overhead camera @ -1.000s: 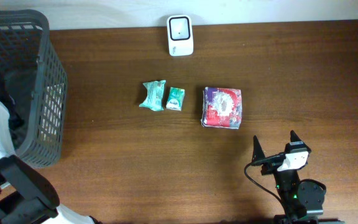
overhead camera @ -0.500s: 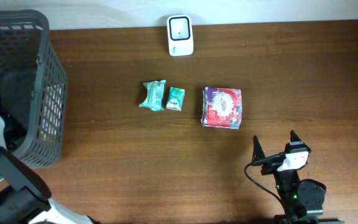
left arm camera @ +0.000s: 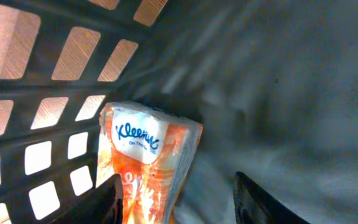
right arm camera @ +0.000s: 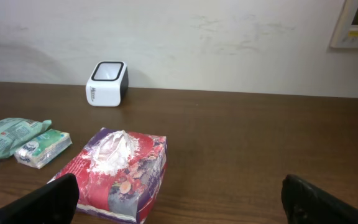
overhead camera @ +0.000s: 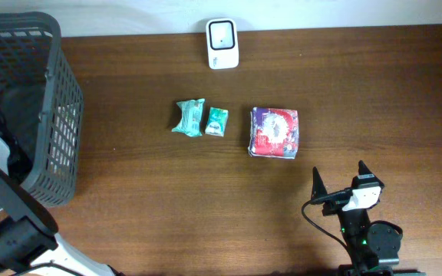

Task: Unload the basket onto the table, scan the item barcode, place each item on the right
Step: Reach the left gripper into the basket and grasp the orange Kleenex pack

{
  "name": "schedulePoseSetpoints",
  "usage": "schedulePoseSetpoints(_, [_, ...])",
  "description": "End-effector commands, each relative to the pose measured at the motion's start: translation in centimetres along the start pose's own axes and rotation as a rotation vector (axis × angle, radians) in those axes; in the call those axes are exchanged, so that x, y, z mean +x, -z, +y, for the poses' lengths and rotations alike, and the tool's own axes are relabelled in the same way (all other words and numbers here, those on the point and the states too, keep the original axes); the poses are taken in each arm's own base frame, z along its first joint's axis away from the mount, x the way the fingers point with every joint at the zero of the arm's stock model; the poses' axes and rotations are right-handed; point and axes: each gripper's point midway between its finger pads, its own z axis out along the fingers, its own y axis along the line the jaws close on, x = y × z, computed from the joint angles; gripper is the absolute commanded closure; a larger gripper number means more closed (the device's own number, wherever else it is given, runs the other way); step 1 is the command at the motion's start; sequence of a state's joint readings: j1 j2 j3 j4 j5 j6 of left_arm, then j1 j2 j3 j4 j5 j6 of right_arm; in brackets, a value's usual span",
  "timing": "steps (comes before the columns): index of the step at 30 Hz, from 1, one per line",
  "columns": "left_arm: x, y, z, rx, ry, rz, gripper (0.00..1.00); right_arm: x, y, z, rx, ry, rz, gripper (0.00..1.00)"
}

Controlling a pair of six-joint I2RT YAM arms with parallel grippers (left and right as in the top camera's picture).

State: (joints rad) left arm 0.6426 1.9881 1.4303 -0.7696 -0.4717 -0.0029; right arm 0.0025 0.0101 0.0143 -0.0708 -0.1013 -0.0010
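Observation:
An orange and white Kleenex tissue pack lies inside the dark basket, against its slotted wall. My left gripper reaches into the basket with its jaws on either side of the pack. The left finger is against the pack, and the right finger stands apart from it, so the gripper is open. The white barcode scanner stands at the table's far edge, also in the right wrist view. My right gripper is open and empty near the front edge.
The grey basket fills the table's left end. Two teal packets and a red and purple tissue pack lie mid-table. The red pack sits just ahead and left of my right gripper.
In the overhead view my left arm has moved lower into the basket. The right arm and the items on the table have not moved.

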Motion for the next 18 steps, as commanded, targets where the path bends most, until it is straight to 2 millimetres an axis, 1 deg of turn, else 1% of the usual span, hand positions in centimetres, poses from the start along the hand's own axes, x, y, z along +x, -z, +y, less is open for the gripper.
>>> schedulePoseSetpoints(1, [1.6,-1.7,0.4,-0.016,-0.007,0.057,0.46,0.3,0.0,-0.2,0.012,0.002,0.003,0.01])
schedulePoseSetpoints(3, [2.9,-3.2,0.7,-0.02,-0.008,0.109,0.45,0.3,0.0,-0.2,0.012,0.001,0.003,0.01])
schedulePoseSetpoints(4, [3.3,-3.5,0.7,-0.013,-0.006,0.124,0.45,0.3,0.0,-0.2,0.012,0.001,0.003,0.01])
schedulePoseSetpoints(5, [3.4,-3.6,0.7,0.001,-0.001,0.128,0.48,0.3,0.0,-0.2,0.012,0.002,0.003,0.01])
schedulePoseSetpoints(7, [3.4,-3.8,0.3,0.046,0.014,0.131,0.69,0.3,0.0,-0.2,0.012,0.002,0.003,0.01])
schedulePoseSetpoints(9, [3.4,-3.8,0.3,0.047,0.015,0.131,0.97,0.3,0.0,-0.2,0.012,0.002,0.003,0.01])
schedulePoseSetpoints(10, [3.4,-3.8,0.3,0.047,0.016,0.131,1.0,0.3,0.0,-0.2,0.012,0.001,0.003,0.01])
schedulePoseSetpoints(13, [3.2,-3.6,0.4,0.05,0.034,0.124,1.0,0.3,0.0,-0.2,0.012,0.002,0.003,0.01])
schedulePoseSetpoints(15, [2.5,-2.7,0.8,0.05,0.046,0.105,1.0,0.3,0.0,-0.2,0.012,0.002,0.003,0.01])
schedulePoseSetpoints(16, [2.0,-1.8,1.3,0.047,0.097,0.089,1.0,0.3,0.0,-0.2,0.012,0.002,0.003,0.01])
schedulePoseSetpoints(17, [1.4,-0.4,2.0,0.045,0.163,0.066,1.0,0.3,0.0,-0.2,0.012,0.001,0.003,0.01])
schedulePoseSetpoints(18, [0.4,1.6,2.7,0.071,0.213,0.022,1.0,0.3,0.0,-0.2,0.012,0.002,0.003,0.01])
